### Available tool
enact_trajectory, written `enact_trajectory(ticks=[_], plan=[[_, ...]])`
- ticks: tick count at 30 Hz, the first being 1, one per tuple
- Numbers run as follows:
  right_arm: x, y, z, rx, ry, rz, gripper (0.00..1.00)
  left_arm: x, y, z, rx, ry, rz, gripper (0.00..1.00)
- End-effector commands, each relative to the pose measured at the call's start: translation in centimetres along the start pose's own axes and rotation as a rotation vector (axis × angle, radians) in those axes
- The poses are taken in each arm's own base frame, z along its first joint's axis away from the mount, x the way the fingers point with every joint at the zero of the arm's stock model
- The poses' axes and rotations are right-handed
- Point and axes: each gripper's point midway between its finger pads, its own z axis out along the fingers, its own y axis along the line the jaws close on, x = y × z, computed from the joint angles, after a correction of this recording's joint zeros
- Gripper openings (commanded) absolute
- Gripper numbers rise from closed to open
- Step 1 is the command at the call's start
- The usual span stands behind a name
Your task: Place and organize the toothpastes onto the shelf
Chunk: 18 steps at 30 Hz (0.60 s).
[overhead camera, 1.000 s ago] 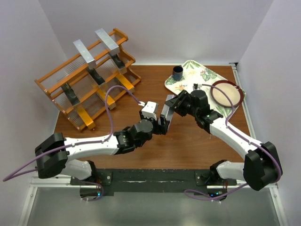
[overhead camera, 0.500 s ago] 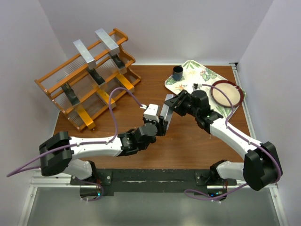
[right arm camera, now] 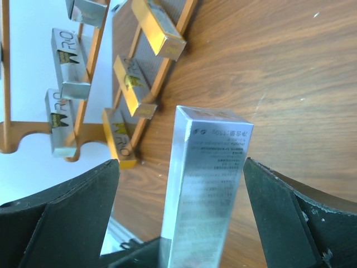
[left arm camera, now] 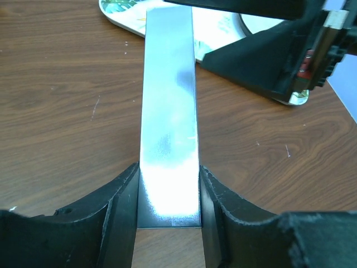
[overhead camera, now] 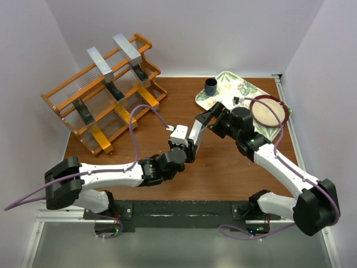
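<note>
Desk (overhead camera: 178, 103) centre: left pincer (left arm camera: 169, 180) pinching near end of silver toothpaste carton (left arm camera: 169, 106). Right pincer (right arm camera: 181, 167) spread wide either side of it, gaps showing. Shelf (overhead camera: 142, 41) far left.

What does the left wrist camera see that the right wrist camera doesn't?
Only the left wrist view shows the flowery tray and the left gripper squeezing the silver toothpaste box from both sides. Only the right wrist view shows the orange shelf holding gold boxes and silver boxes, and the right gripper with its fingers apart from the box. Both show that same silver toothpaste box and the brown table.
</note>
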Motion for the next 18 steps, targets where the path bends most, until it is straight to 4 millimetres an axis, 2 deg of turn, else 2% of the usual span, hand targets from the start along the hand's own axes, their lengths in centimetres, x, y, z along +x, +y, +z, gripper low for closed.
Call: enact_trajectory(ticks=[1, 3, 7, 10, 13, 18], plan=[[-3.5, 1.7, -2.0, 0.012, -0.127, -0.109, 0.98, -3.5, 0.1, -0.9, -0.019, -0.087, -0.023, 0.0], [-4.5, 2.1, -3.3, 0.019, -0.172, -0.156, 0.98, -3.8, 0.5, -1.1, -0.035, -0.093, -0.017, 0.0], [-7.0, 1.3, -5.8, 0.114, -0.274, -0.243, 0.98, -5.1, 1.0, -1.7, -0.052, -0.112, 0.012, 0.0], [-8.8, 0.0, -8.0, 0.204, -0.372, -0.301, 0.98, -7.3, 0.9, -2.5, -0.044, -0.148, 0.043, 0.0], [-9.8, -1.2, -9.6, 0.261, -0.436, -0.332, 0.98, -10.4, 0.9, -3.5, -0.052, -0.197, 0.075, 0.0], [-9.5, -2.9, -10.2, 0.312, -0.445, -0.364, 0.98, -16.8, 1.0, -5.4, -0.097, -0.297, 0.125, 0.0]])
